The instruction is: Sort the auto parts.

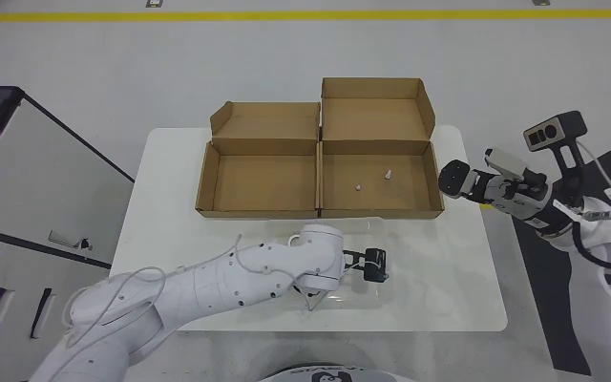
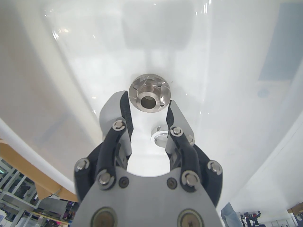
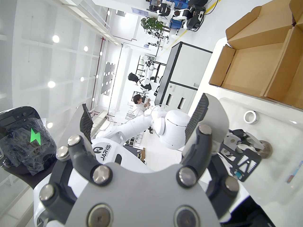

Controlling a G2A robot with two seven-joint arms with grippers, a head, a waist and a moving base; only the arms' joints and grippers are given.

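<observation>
On the white table (image 1: 172,191), the left open brown cardboard box (image 1: 258,183) holds no parts. The right open brown cardboard box (image 1: 420,191), touching it, holds two small pale fasteners (image 1: 389,174) on its floor. Nearer the robot, the left gripper (image 2: 148,102) is lowered into the shallow clear plastic tray (image 2: 71,48). Its jaws are part open around a round flanged steel hub with a central bore (image 2: 149,95), which sits at the fingertips. A plain silver metal ring (image 2: 159,138) lies loose on the tray floor just beside the fingers. At the table's right edge, the right gripper (image 3: 144,105) hangs released, with nothing between its spread fingers. The step in hand is judged to be pick-up of the hub. The next move calls for closing the jaws on the hub, a vertical lift clear of the tray wall, then carriage to a box, presumably the empty one, since the hub differs from the fasteners.
</observation>
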